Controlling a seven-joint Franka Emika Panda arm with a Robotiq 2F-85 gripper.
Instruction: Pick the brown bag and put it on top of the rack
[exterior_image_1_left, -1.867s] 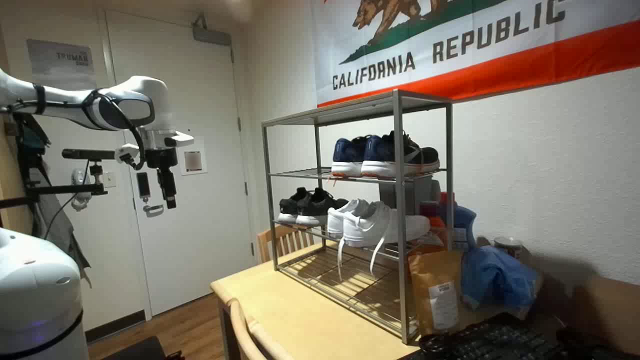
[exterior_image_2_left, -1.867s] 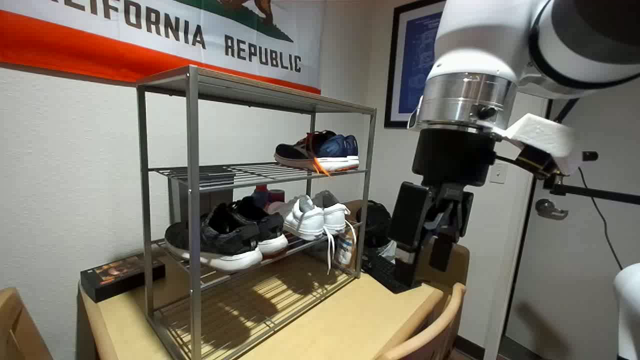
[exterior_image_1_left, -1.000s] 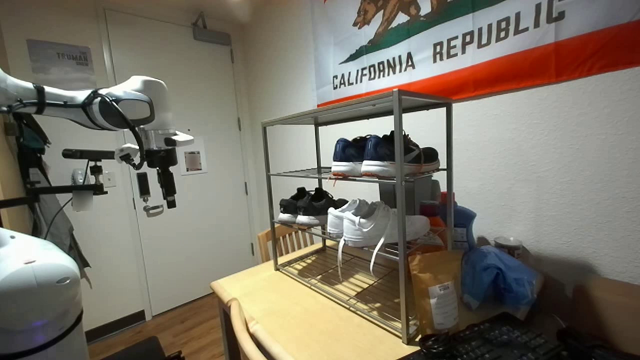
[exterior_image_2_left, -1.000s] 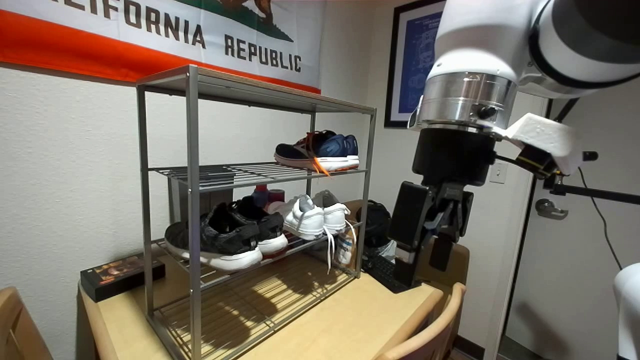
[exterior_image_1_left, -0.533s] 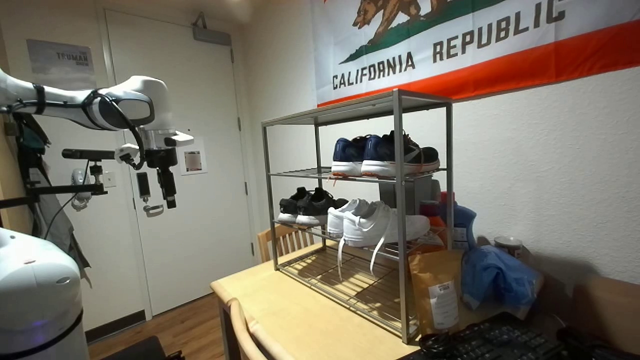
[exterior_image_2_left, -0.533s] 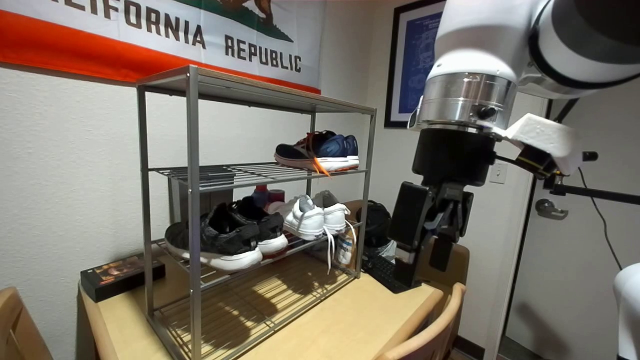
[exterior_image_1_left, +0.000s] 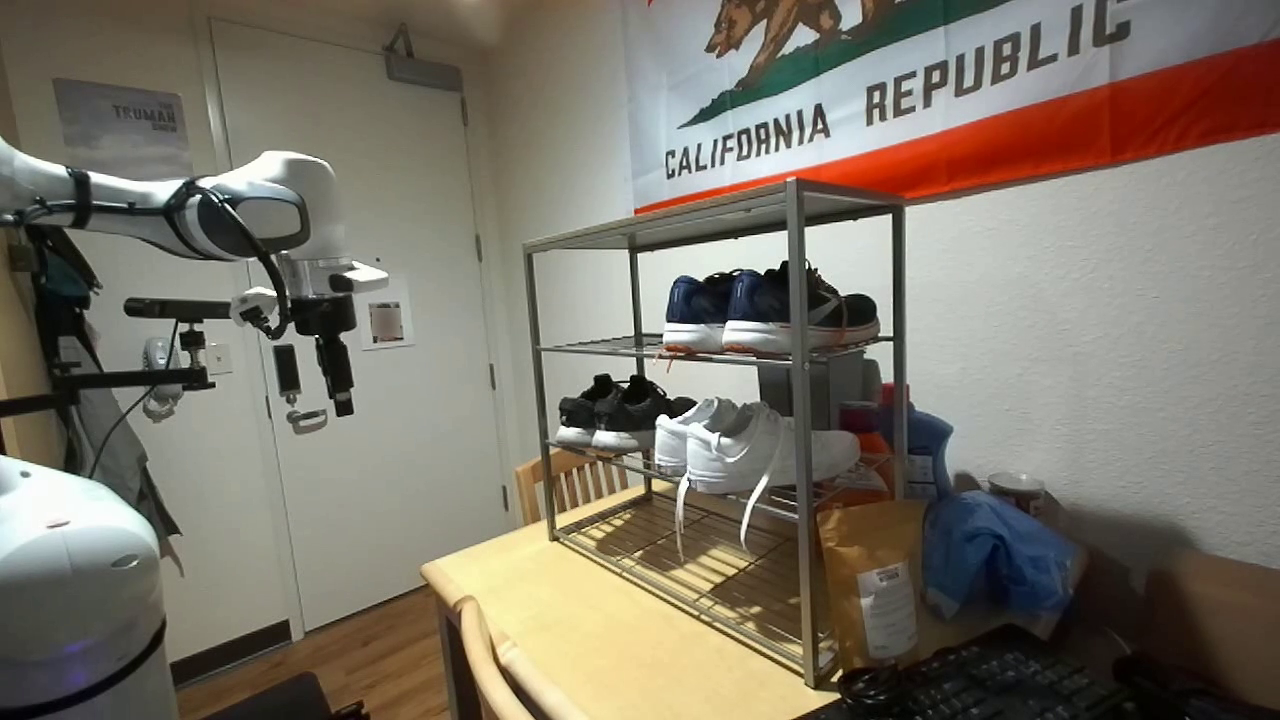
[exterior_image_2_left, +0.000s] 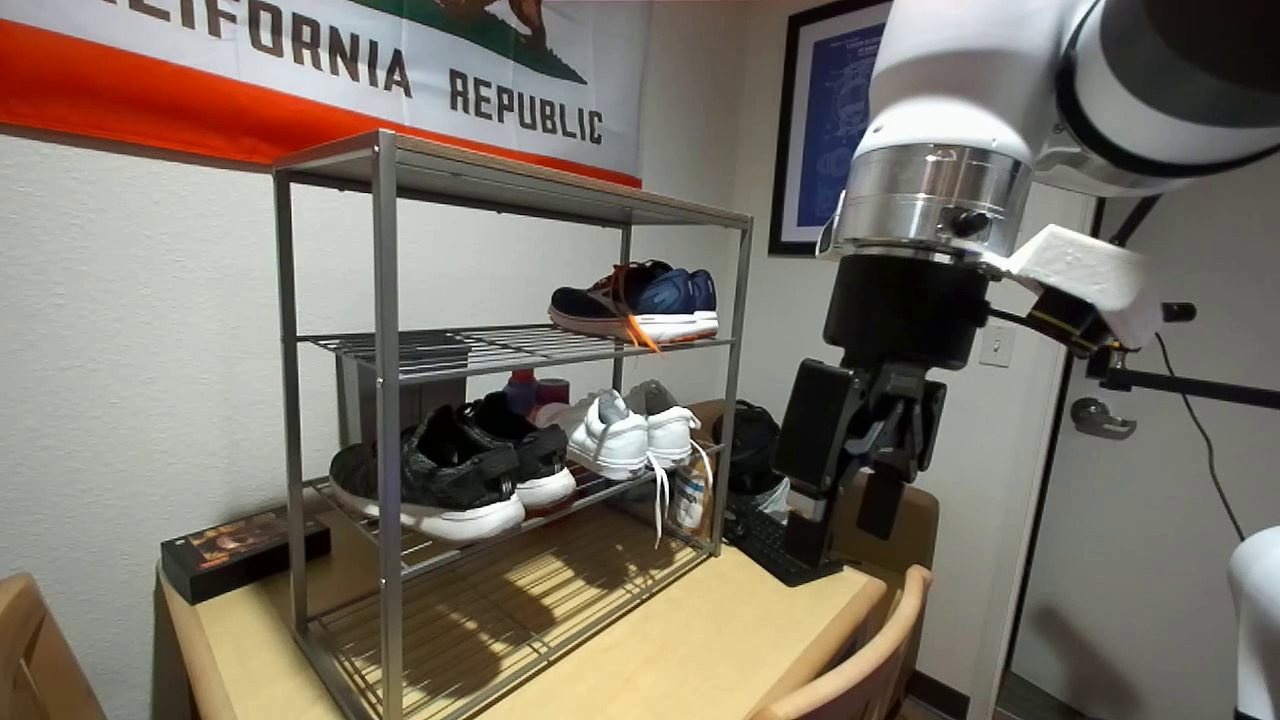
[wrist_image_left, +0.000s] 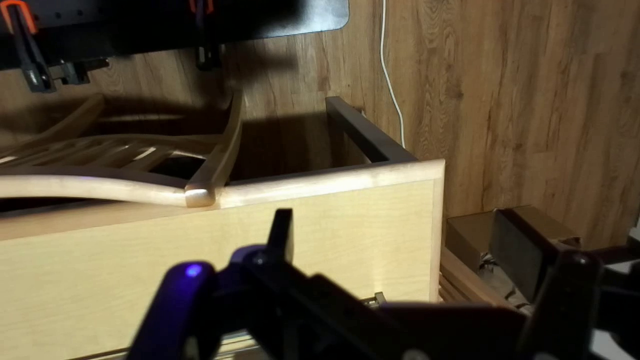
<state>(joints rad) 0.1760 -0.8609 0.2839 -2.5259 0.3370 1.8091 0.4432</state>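
In an exterior view the brown bag (exterior_image_1_left: 868, 575), a tan pouch with a white label, stands upright on the table just beside the rack's near end post. The rack (exterior_image_1_left: 715, 225), grey metal with thin posts, shows in both exterior views. My gripper (exterior_image_2_left: 845, 522) hangs pointing down, apart from the rack and to one side of it, well away from the bag. Its fingers stand wide apart with nothing between them. The wrist view has the gripper (wrist_image_left: 400, 235) over the table's edge, and the bag is out of that view.
Navy shoes (exterior_image_1_left: 760, 315), black shoes (exterior_image_1_left: 625, 412) and white shoes (exterior_image_1_left: 735, 450) sit on the rack's shelves. A blue plastic bag (exterior_image_1_left: 990, 555) and a keyboard (exterior_image_1_left: 1010, 680) lie near the brown bag. A chair (wrist_image_left: 90, 187) borders the table (exterior_image_1_left: 590, 610); a black box (exterior_image_2_left: 240, 555) lies behind the rack.
The gripper has shifted only a hair toward the rack. Its fingers stay apart, and the bag, rack and shoes have not moved.
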